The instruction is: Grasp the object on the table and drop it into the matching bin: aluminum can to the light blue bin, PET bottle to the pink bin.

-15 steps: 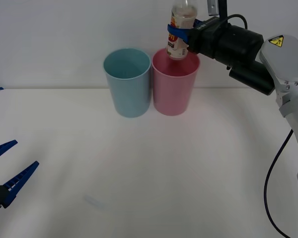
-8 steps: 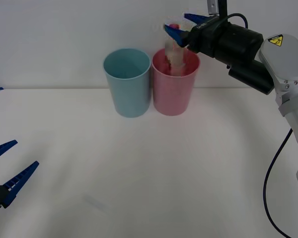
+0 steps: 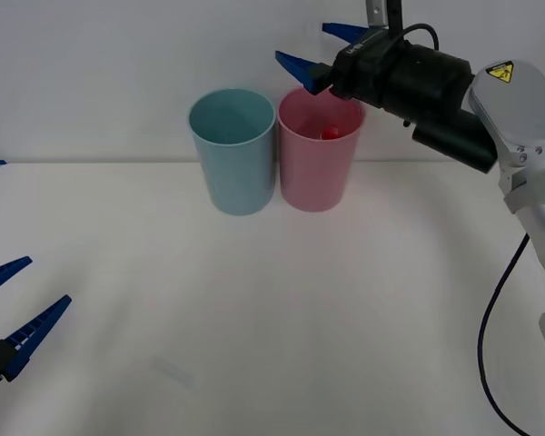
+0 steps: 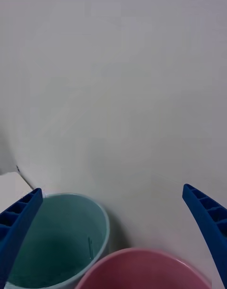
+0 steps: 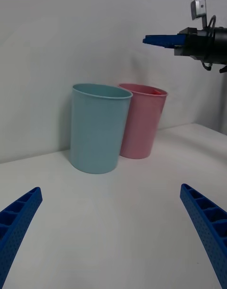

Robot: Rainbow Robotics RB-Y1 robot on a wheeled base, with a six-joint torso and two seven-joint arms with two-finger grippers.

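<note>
Bottle's red cap (image 3: 329, 133) shows inside the pink bin (image 3: 319, 173) near the tabletop's (image 3: 282, 318) far edge; right gripper (image 3: 324, 47) hangs released above.

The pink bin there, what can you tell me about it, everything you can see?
The pink bin is a tall, round, smooth container that looks like plain plastic, narrowing toward its base. It stands upright on the white table, near the far edge, close beside the light blue bin on the robot's right of it. Its top is open, and something small and red shows inside. The right gripper hangs above its rim, jaws open, not touching it.
</note>
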